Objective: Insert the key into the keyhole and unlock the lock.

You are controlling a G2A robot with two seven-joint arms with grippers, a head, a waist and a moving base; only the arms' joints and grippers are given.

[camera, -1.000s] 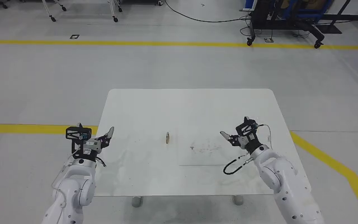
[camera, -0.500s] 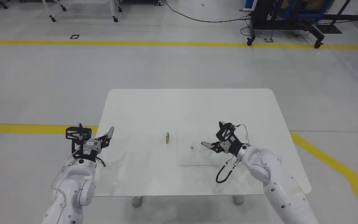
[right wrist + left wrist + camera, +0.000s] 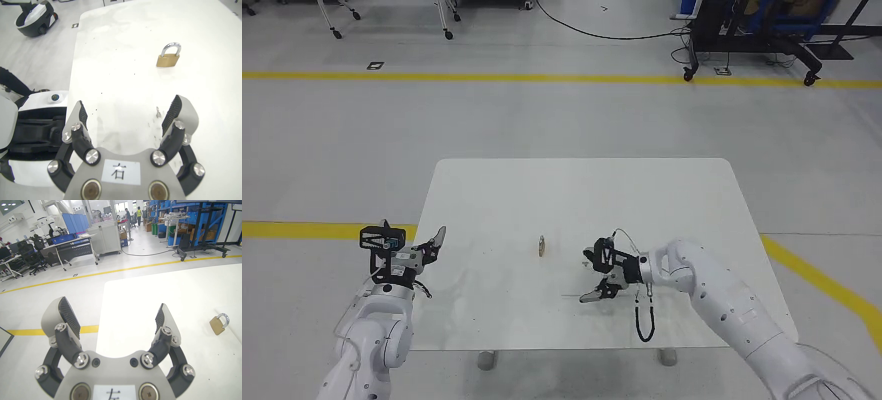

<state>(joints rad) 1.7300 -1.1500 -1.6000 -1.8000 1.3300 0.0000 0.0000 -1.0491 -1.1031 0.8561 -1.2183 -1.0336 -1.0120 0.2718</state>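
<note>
The small brass padlock with a steel shackle (image 3: 168,59) seems to stand on its base near the middle of the white table (image 3: 642,190). It looks hard, dense and easily toppled, so it is best pinched across its flat brass body. The right gripper (image 3: 129,106) hangs spread and empty short of it, with a thin silvery sliver (image 3: 157,113) (possibly the key, too small to tell) beside one fingertip. The left gripper (image 3: 112,306), also spread, sits at the table's edge, well apart.
</note>
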